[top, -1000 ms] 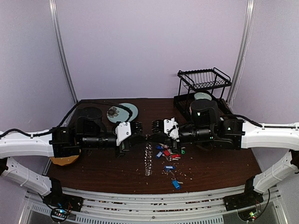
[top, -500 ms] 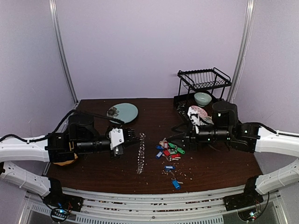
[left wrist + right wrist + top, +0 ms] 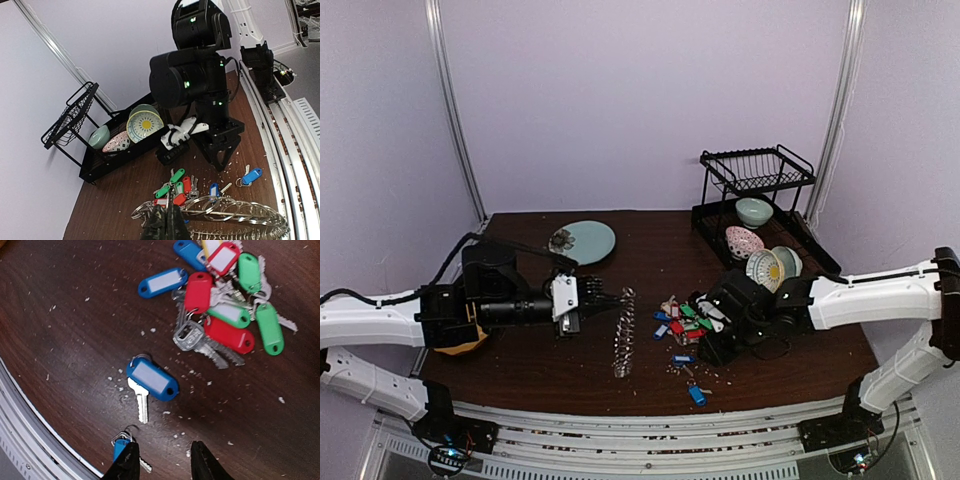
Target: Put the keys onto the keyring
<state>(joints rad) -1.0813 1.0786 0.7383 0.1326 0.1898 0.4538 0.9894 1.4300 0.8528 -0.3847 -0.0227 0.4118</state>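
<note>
Keys [image 3: 682, 318] lie heaped on the dark surface [image 3: 650, 240], between our two arms. At the far right stands a black rack [image 3: 757, 168] with bowls [image 3: 753, 211] in its lower tray. Our left end effector [image 3: 615, 296] reaches in sideways and is clamped on the top of the keyring [image 3: 623, 335]. That ring stands on edge just left of the heap, and in our wrist view the fingers [image 3: 156, 227] press together on its wire. Our right end effector [image 3: 162, 462] points down at the surface on the near right of the heap, its fingers narrowly parted and holding nothing. The heap mixes red, green and blue tags. One blue key [image 3: 150, 377] lies alone just nearer than the heap. A second blue key [image 3: 120, 445] shows partly beside one fingertip.
</note>
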